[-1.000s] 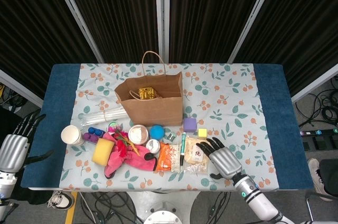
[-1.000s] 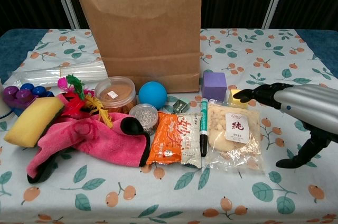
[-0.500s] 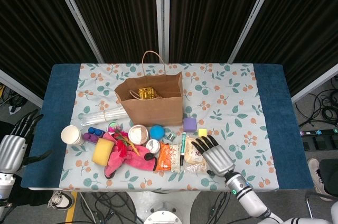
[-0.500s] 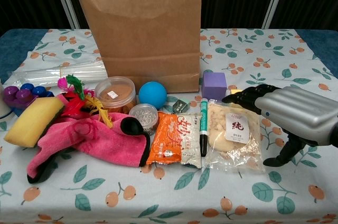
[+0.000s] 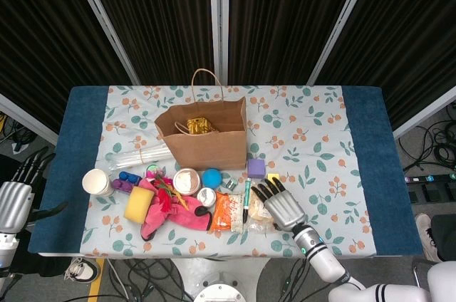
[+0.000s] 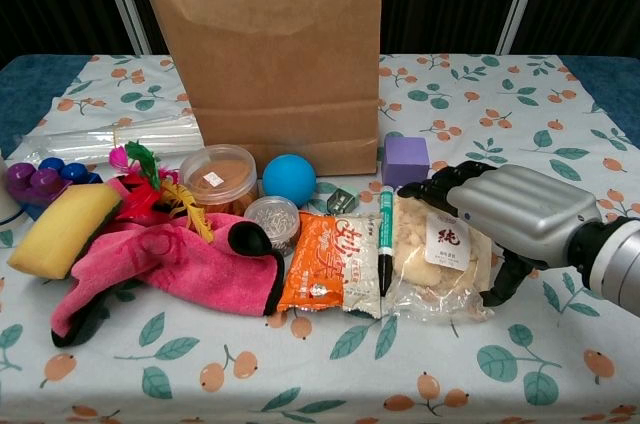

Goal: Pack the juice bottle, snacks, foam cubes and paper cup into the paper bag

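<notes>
While the paper bag (image 5: 203, 138) stands open at the back of the tabletop (image 5: 320, 145), the right hand (image 6: 505, 212) has slid to the left, across the flowery cloth. A second ago it was beside the clear snack pack (image 6: 440, 259). Now it is over the right half of the pack, with its fingers (image 6: 440, 189) spread apart and reaching past the top edge. The thumb hangs down on the right side of the pack. The hand holds nothing yet. I cannot tell if the palm is touching the pack or just above it.

This looks like the start of a grab. The pack is flat and crinkly, so the fingers may slide off it, and the green pen (image 6: 385, 239) lies right beside it and could get bumped.

The orange snack pack (image 6: 325, 264) lies just left of the pen and has not moved. The purple foam cube (image 6: 405, 161) sits near the bag's corner, and the small yellow foam cube (image 5: 273, 179) is now mostly hidden behind the fingers. The paper cup (image 5: 96, 181) stands far off at the left side. Something gold (image 5: 199, 126) is already inside the bag.

The left hand (image 5: 16, 199) hangs off the left edge of the tabletop, open with fingers apart, and it has stayed at the same height.
</notes>
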`<action>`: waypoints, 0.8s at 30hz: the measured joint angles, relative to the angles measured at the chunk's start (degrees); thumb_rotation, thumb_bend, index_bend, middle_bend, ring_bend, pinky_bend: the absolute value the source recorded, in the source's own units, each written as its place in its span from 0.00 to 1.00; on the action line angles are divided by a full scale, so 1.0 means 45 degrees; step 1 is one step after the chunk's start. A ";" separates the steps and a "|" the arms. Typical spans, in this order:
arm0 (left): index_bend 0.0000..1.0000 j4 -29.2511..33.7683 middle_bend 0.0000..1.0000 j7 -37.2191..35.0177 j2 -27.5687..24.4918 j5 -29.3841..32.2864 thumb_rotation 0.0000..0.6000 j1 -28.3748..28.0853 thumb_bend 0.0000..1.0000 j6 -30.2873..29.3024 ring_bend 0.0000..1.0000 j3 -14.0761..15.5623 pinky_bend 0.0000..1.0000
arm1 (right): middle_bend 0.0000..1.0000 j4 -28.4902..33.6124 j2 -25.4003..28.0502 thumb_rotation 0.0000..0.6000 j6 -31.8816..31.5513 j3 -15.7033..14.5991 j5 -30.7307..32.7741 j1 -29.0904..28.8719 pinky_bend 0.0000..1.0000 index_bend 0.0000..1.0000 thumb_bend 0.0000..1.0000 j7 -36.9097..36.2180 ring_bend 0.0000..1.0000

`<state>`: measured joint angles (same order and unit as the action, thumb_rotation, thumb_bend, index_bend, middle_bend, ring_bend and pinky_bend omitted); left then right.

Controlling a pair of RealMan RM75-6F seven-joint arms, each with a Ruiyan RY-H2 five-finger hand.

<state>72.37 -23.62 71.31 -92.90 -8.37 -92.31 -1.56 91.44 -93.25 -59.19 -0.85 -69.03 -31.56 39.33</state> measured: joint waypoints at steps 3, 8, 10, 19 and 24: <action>0.13 -0.0021 0.10 -0.0054 0.0004 0.0023 1.00 -0.0015 0.09 0.0038 0.06 -0.0011 0.16 | 0.30 -0.0236 -0.0211 1.00 -0.0121 0.0018 -0.0138 0.0003 0.03 0.27 0.05 0.0021 0.14; 0.13 -0.0068 0.10 -0.0121 0.0008 0.0043 1.00 -0.0013 0.09 0.0072 0.06 -0.0005 0.16 | 0.45 -0.0508 -0.0362 1.00 -0.0444 0.0004 -0.0458 0.0102 0.12 0.48 0.15 -0.0021 0.28; 0.13 -0.0072 0.10 -0.0126 0.0030 0.0042 1.00 -0.0014 0.09 0.0087 0.06 0.0003 0.16 | 0.48 -0.0546 -0.0366 1.00 -0.0486 0.0004 -0.0519 0.0124 0.13 0.51 0.17 -0.0020 0.31; 0.13 -0.0005 0.10 -0.0074 0.0043 0.0021 1.00 -0.0012 0.09 0.0064 0.06 -0.0002 0.16 | 0.55 -0.0530 -0.0295 1.00 -0.0963 -0.0001 -0.1159 0.0283 0.17 0.62 0.23 -0.0290 0.38; 0.13 0.0094 0.10 -0.0030 -0.0027 -0.0013 1.00 -0.0020 0.09 0.0060 0.06 0.0004 0.16 | 0.56 -0.0116 0.0005 1.00 -0.1538 0.0040 -0.1845 0.0392 0.17 0.63 0.24 -0.0435 0.39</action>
<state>72.80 -23.75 71.18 -92.96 -8.46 -92.04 -1.55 90.92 -93.23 -66.11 -0.67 -77.33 -29.80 37.37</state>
